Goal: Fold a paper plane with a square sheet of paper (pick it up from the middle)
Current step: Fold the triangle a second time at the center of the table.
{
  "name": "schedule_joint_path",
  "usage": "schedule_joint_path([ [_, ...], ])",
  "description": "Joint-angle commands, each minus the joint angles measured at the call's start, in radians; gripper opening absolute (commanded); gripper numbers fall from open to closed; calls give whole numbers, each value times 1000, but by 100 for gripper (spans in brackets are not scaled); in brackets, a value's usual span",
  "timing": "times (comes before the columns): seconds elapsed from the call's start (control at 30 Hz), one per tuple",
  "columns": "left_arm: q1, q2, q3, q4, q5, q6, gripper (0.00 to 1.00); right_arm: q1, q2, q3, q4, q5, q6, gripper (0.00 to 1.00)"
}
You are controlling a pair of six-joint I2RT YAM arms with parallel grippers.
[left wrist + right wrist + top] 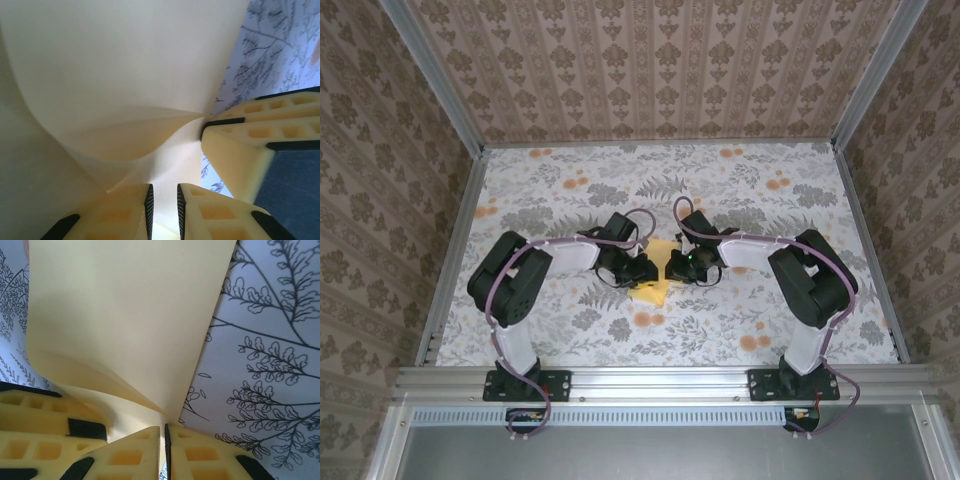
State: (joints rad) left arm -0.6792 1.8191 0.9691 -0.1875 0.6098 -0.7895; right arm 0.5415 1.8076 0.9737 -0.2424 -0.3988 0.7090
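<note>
Seen from above, two black robot arms reach inward from left and right and meet at the middle of a grey-and-white floral-printed tabletop (770,300). Between them lies a pale-yellow square sheet of paper (655,292). It is not yet a dart, only a bowed, partly folded sheet.

The left pincer (642,270) touches the sheet from the left and the right pincer (678,268) from the right, tip facing tip. Neither arm is nearer; both are on it. The visible paper runs from far to near, across the line joining the two pincers.

In the left wrist view, the left pincer (164,192) has its cream fingers nearly together, with a sliver of yellow paper in the narrow gap, but it is part open, not clamped on the sheet. The paper (125,75) billows up and away ahead of it, and a soft ridge runs right to the tip of the right pincer (204,127).

In the right wrist view, the right pincer (162,432) is closed on a curled fold of the sheet (130,315), which rises straight ahead while the printed tabletop (265,365) shows to its right.

The coming move likely turns on that ridge: only the right pincer grips it, with the left open close by.
</note>
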Motion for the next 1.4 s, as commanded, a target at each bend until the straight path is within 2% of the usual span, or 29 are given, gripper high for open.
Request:
schedule_joint_path([
  [0.0, 3, -74, -3, -5, -29, 9, 24, 7, 18, 20, -10, -17, -16, 13],
  [0.67, 37, 8, 23, -3, -92, 3, 23, 8, 13, 26, -15, -23, -32, 13],
  [1.0, 36, 9, 6, -54, -161, -14, 23, 13, -91, 7, 8, -29, -29, 13],
  [1.37, 36, 9, -3, -45, -162, -28, 22, 145, -153, -30, -36, 18, 2, 13],
])
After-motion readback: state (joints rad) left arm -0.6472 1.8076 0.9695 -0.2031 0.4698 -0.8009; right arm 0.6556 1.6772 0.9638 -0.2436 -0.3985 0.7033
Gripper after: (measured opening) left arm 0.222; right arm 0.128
